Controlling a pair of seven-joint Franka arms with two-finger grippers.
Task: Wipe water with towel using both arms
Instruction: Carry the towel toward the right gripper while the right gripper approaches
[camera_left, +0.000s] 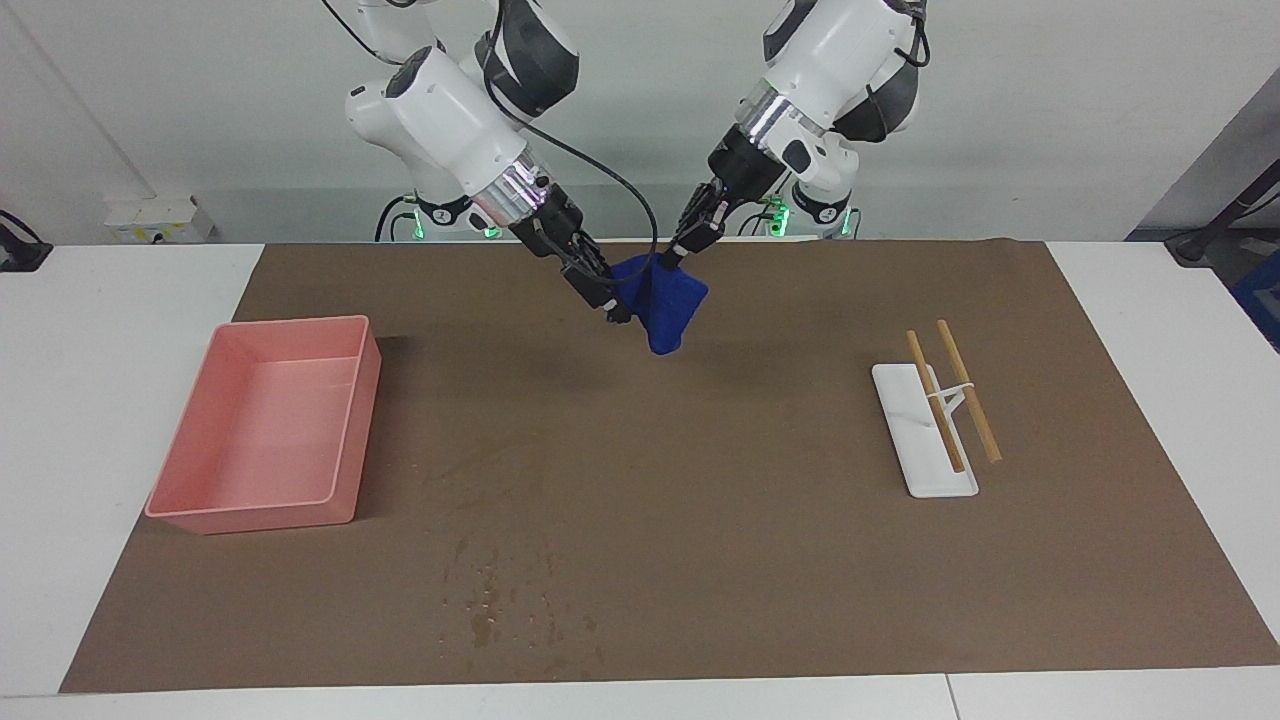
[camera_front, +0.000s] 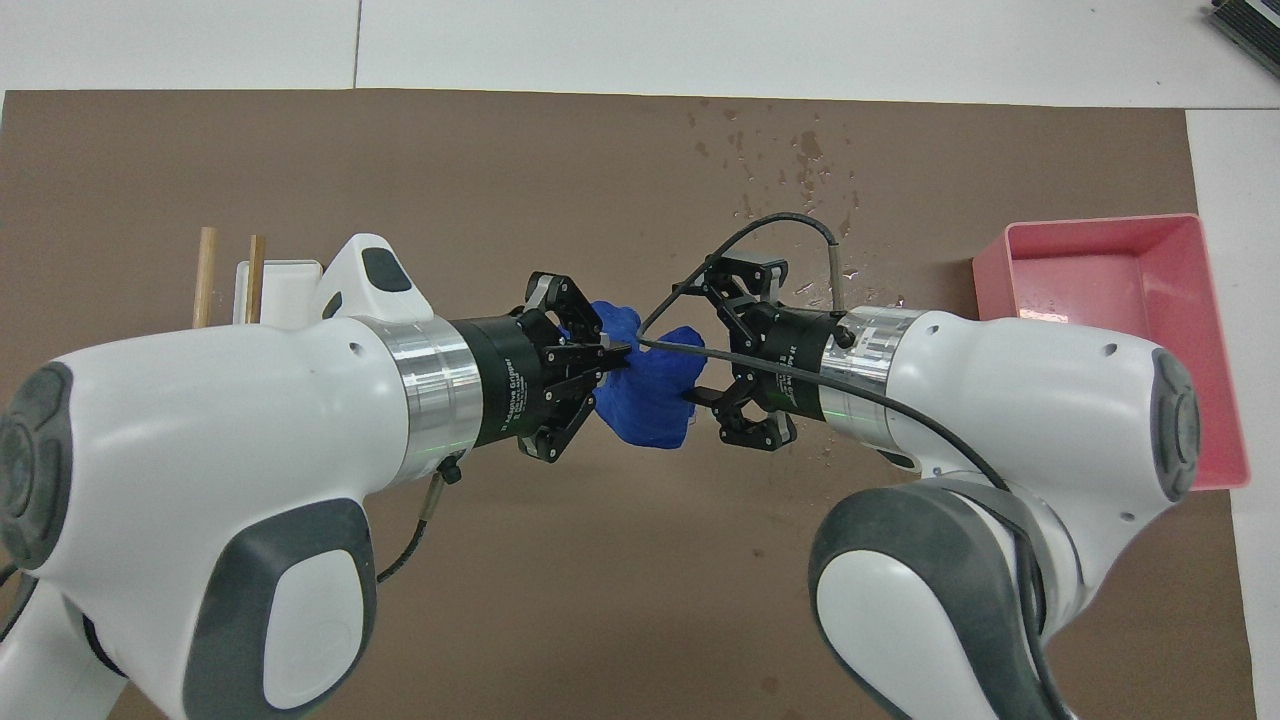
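Note:
The deep-blue towel (camera_left: 668, 305) (camera_front: 645, 400) hangs bunched in the air over the mat's middle strip near the robots. My left gripper (camera_left: 672, 262) (camera_front: 618, 358) is shut on the towel's upper corner. My right gripper (camera_left: 612, 305) (camera_front: 697, 350) is open, its fingers spread against the towel's other side without pinching it. The water (camera_left: 490, 600) (camera_front: 800, 170) lies as scattered droplets and damp speckles on the brown mat, farther from the robots than the towel and toward the right arm's end.
A pink tray (camera_left: 200, 510) (camera_front: 1100, 225) stands at the right arm's end of the brown mat (camera_left: 750, 550). A white rack with two wooden rods (camera_left: 925, 440) (camera_front: 270, 275) stands toward the left arm's end. More wet streaks glisten near the tray (camera_front: 850, 270).

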